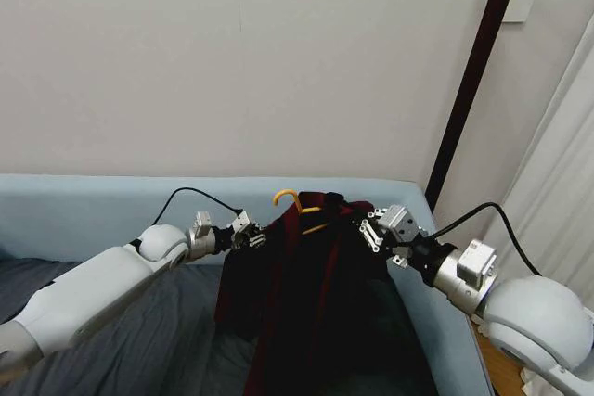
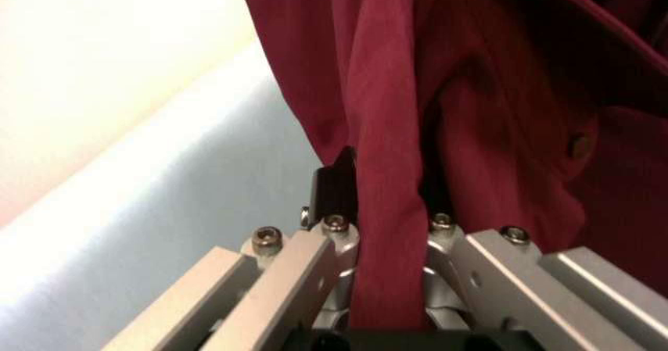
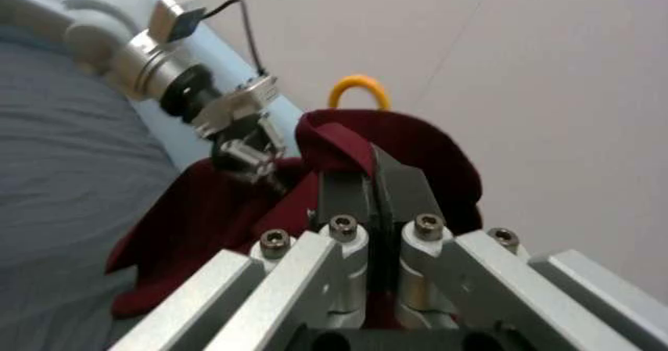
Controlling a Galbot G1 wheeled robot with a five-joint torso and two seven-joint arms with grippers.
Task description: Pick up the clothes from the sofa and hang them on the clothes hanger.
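Shirt (image 1: 306, 294) vertical, hanger hook (image 1: 287, 193) upward

The garment (image 1: 306, 294) hangs on a hanger (image 1: 288, 199) above the sofa (image 1: 93, 201). It lies between the left gripper (image 1: 252, 234), which pinches its left edge, and the right gripper (image 1: 376, 229), which pinches its right shoulder. The wall (image 1: 232, 62) stands behind the sofa's back, and a rack pole (image 1: 469, 90) rises at the sofa's right end.

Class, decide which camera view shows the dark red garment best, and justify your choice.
Head view: it shows most of the garment draped on the yellow hanger, held between the left gripper and right gripper. The left wrist view gives one pinched fold; the right wrist view, just its top.
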